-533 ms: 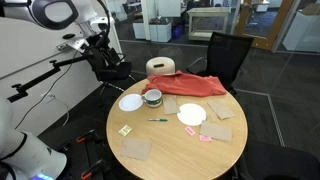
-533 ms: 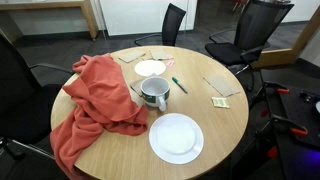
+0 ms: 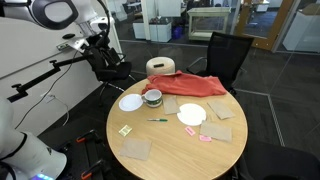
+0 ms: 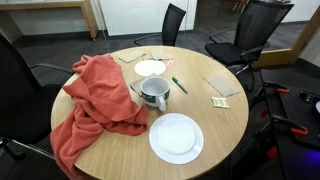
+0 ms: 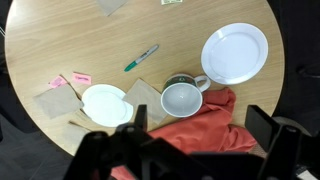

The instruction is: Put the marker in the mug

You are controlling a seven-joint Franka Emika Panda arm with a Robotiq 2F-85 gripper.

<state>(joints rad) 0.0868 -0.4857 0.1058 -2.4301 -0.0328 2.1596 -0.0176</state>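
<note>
The dark green marker point(image 3: 157, 120) lies flat on the round wooden table point(image 3: 175, 150), and shows in the other exterior view point(image 4: 179, 85) and the wrist view point(image 5: 141, 58). The light mug point(image 3: 152, 98) stands upright a little beyond it, next to the red cloth; it also shows in an exterior view point(image 4: 154, 94) and, empty, in the wrist view point(image 5: 181, 100). My gripper point(image 3: 108, 68) hangs high, off the table's edge and well away from both. In the wrist view its fingers point(image 5: 200, 118) are wide apart and hold nothing.
Two flat white plates point(image 3: 130, 102) point(image 3: 191, 114) lie on either side of the mug. A red cloth point(image 4: 95, 100) drapes over the table edge. Brown square mats point(image 3: 136, 149) and small packets lie around. Black office chairs point(image 4: 258, 25) stand round the table.
</note>
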